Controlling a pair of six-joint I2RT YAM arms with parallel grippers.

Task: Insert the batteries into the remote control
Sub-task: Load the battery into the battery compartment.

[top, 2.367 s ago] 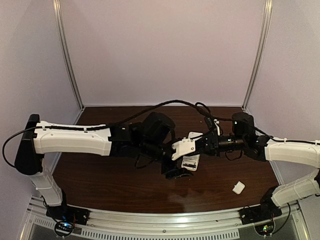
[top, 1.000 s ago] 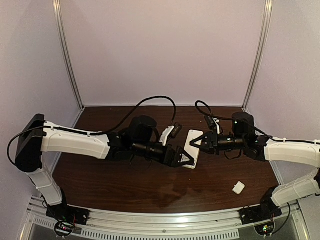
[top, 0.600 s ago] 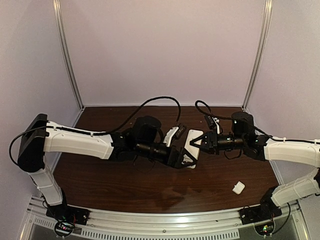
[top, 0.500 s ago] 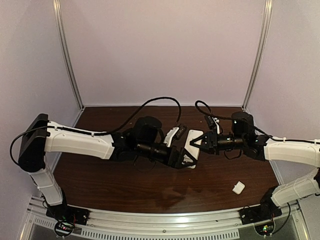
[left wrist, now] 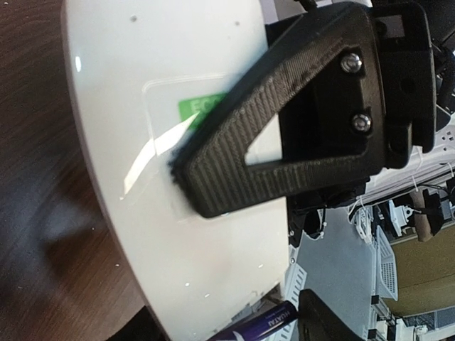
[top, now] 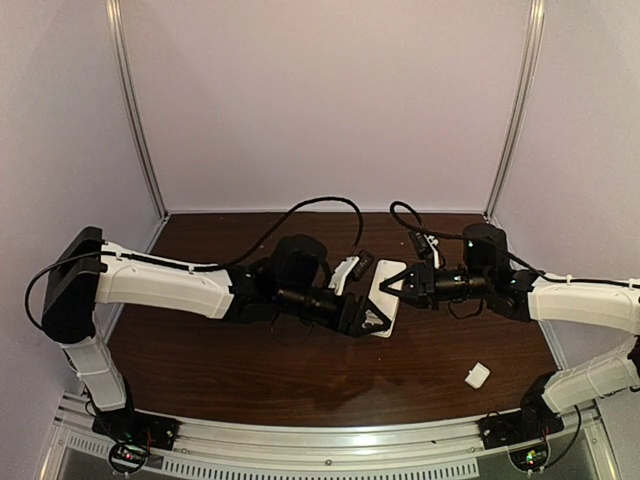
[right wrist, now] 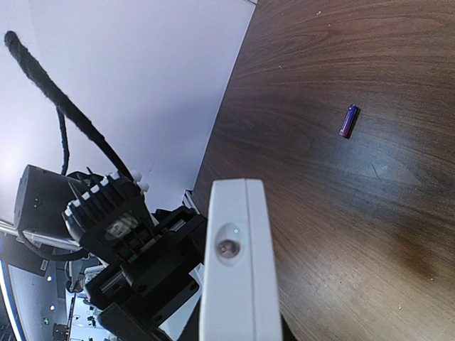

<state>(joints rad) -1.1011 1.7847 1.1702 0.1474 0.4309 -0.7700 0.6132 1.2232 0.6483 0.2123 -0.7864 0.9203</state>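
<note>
Your right gripper is closed tight on the remote control, pinching it from its right side near the middle of the table. In the right wrist view you look straight at the remote's end, with a small round lens set in it and a seam running down it.

Your left gripper has its 2 fingers apart at the remote's near left corner. In the left wrist view, 1 ribbed black finger of your right gripper lies across the remote's plain white back, over a clear label with a green patch. Your left fingers both sit lower down, at the remote's edge. 1 of the batteries, purple with white lettering, shows at that edge, between your left fingers. You cannot tell whether the fingers are pressing on the remote or on that battery, or only bracketing them.

The other battery lies flat on the wood, well apart from the remote, and shows only in the right wrist view.

A small white cover piece rests on the table near the front right, well clear of both grippers.
</note>
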